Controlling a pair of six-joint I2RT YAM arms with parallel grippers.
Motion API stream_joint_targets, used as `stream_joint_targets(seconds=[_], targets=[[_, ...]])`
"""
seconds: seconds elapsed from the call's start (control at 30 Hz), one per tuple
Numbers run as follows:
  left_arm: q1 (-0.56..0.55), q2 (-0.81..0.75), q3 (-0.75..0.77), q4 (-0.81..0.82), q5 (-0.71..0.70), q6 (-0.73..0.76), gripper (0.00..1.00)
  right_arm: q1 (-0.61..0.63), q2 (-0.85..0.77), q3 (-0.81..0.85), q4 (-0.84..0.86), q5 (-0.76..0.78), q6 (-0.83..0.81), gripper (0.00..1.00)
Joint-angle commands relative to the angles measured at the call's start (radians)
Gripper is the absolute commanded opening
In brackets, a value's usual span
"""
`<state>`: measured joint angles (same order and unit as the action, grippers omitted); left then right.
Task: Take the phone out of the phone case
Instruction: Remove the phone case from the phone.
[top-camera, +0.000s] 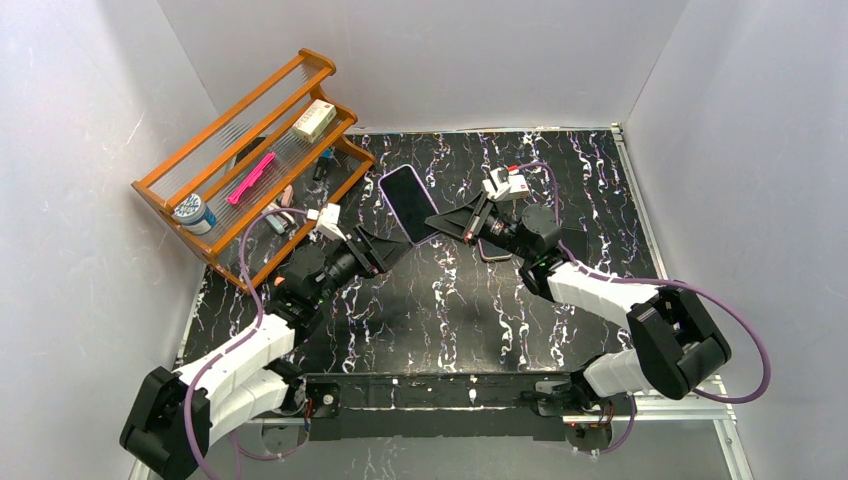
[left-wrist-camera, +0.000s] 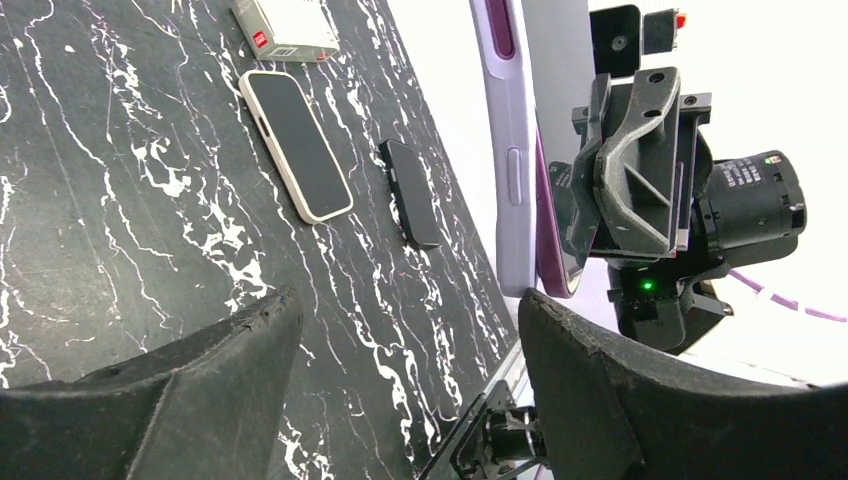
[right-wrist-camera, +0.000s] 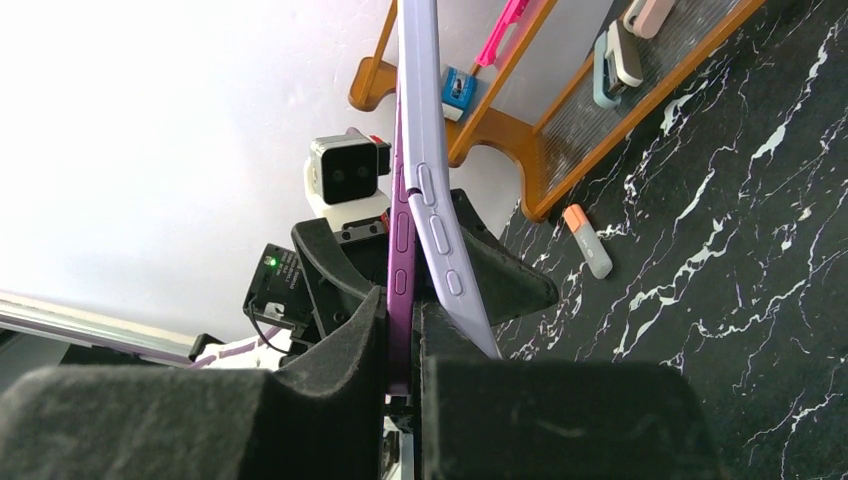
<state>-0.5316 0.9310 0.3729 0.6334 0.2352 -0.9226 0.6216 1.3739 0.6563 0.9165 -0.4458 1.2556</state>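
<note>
A purple phone (top-camera: 405, 200) in a lavender case is held upright above the table between my two arms. In the right wrist view my right gripper (right-wrist-camera: 405, 330) is shut on the purple phone's edge (right-wrist-camera: 402, 260), and the lavender case (right-wrist-camera: 430, 190) leans away from the phone on the right side. My left gripper (left-wrist-camera: 410, 300) is wide open. Its right finger tip sits just below the case's lower corner (left-wrist-camera: 515, 170), without pinching it. The right gripper (left-wrist-camera: 640, 170) shows behind the case in the left wrist view.
A second phone in a cream case (left-wrist-camera: 295, 145), a small black object (left-wrist-camera: 410, 193) and a white box (left-wrist-camera: 285, 28) lie on the black marble table. A wooden rack (top-camera: 250, 170) with small items stands at the back left. An orange-capped stick (right-wrist-camera: 587, 240) lies near it.
</note>
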Motion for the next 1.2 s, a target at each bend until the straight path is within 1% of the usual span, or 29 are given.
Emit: stream_joint_targets(seconds=[0.0, 0.23, 0.53, 0.77, 0.87, 1.0, 1.17], targets=[[0.004, 0.030, 0.039, 0.100, 0.002, -0.057, 0.76, 0.012, -0.041, 0.002, 0.140, -0.039, 0.034, 0.01], [0.004, 0.029, 0.040, 0.167, 0.045, -0.105, 0.76, 0.013, -0.041, -0.004, 0.143, -0.042, 0.034, 0.01], [0.002, 0.018, 0.023, 0.172, 0.071, -0.101, 0.76, 0.013, -0.038, -0.004, 0.143, -0.038, 0.032, 0.01], [0.002, 0.043, 0.022, 0.173, 0.026, -0.101, 0.74, 0.012, -0.040, 0.005, 0.145, -0.053, 0.037, 0.01], [0.002, 0.071, 0.037, 0.173, -0.004, -0.108, 0.71, 0.015, -0.038, 0.004, 0.144, -0.066, 0.045, 0.01], [0.003, 0.113, 0.078, 0.178, -0.029, -0.109, 0.58, 0.018, -0.044, -0.010, 0.140, -0.070, 0.051, 0.01], [0.004, 0.160, 0.123, 0.198, -0.042, -0.113, 0.54, 0.022, -0.054, -0.036, 0.136, -0.073, 0.053, 0.01]])
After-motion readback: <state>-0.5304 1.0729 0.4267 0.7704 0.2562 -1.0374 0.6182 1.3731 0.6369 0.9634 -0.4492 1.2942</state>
